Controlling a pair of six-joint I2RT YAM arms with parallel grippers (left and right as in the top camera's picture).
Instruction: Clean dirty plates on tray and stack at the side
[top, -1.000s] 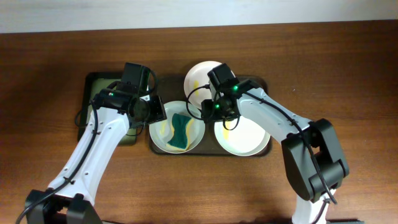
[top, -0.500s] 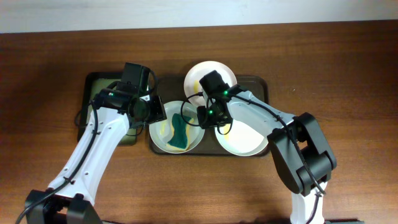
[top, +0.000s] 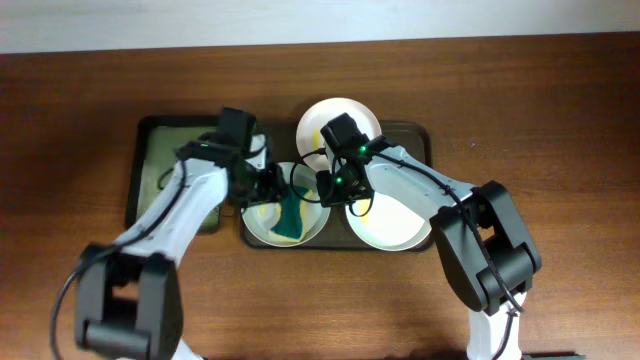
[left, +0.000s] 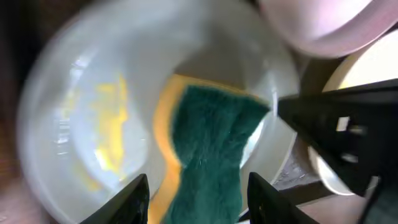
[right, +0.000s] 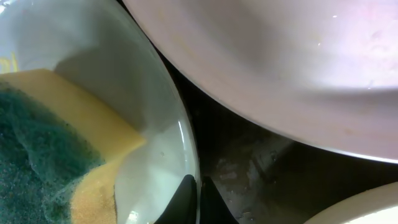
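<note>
Three white plates sit on the dark tray (top: 420, 135). The front-left plate (top: 262, 222) has yellow smears (left: 109, 124) and holds a green and yellow sponge (top: 290, 212). My left gripper (left: 199, 202) is low over this plate, open, its fingers (left: 134, 199) still above the sponge (left: 208, 143). My right gripper (right: 200, 199) is shut on the plate's right rim (right: 191, 149), its black body (left: 336, 134) showing in the left wrist view. Behind it stands the back plate (top: 340, 115), and the front-right plate (top: 395, 222) lies beside it.
A smaller dark green tray (top: 135, 170) lies left of the main tray, partly under my left arm. Brown tabletop (top: 540, 120) surrounds both trays. The two grippers are close together over the front-left plate.
My left gripper has swung right, over the front-left plate, coming down toward the sponge. My right gripper has shut on that plate's rim. The sponge has shifted a little.
</note>
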